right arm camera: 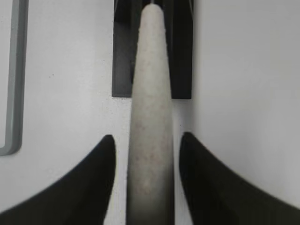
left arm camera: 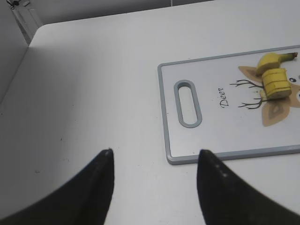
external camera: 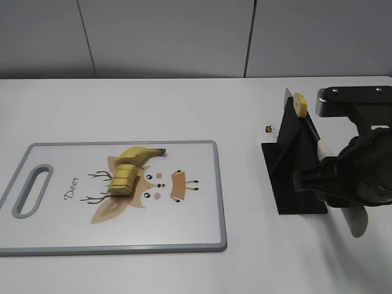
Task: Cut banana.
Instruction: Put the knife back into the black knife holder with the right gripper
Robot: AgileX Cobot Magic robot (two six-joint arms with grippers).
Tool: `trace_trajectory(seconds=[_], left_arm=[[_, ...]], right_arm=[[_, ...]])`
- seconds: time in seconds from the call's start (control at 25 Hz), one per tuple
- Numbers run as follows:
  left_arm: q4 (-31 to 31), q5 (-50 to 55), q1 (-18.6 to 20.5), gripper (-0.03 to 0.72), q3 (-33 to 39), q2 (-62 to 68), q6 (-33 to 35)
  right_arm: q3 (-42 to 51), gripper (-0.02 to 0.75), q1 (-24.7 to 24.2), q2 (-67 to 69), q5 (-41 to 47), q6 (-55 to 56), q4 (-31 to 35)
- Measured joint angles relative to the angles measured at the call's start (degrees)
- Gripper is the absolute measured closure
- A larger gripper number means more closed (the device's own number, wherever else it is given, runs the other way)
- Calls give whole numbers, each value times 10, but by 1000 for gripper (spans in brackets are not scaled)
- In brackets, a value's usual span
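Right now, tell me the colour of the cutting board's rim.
Grey, around the white cutting board; clearest in the exterior view.

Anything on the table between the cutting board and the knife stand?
No. In the exterior view only bare table separates the board from the stand.

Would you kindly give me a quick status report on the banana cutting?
Left gripper open, empty, short of the cutting board. Right gripper open around knife handle, knife in black stand. Banana partly sliced on board.
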Motion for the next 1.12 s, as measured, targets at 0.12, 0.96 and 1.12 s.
trace_trajectory(seconds=[0.12, 0.96, 1.12], left_arm=[[0, 0, 0, 144, 0, 0, 0], [0, 0, 0, 144, 0, 0, 0], [0, 0, 0, 144, 0, 0, 0]], right_arm=[[-3, 270, 0, 1, 1, -1, 3], [19, 101, 0, -330, 178, -499, 251], [68, 141, 0, -455, 202, -502, 243]])
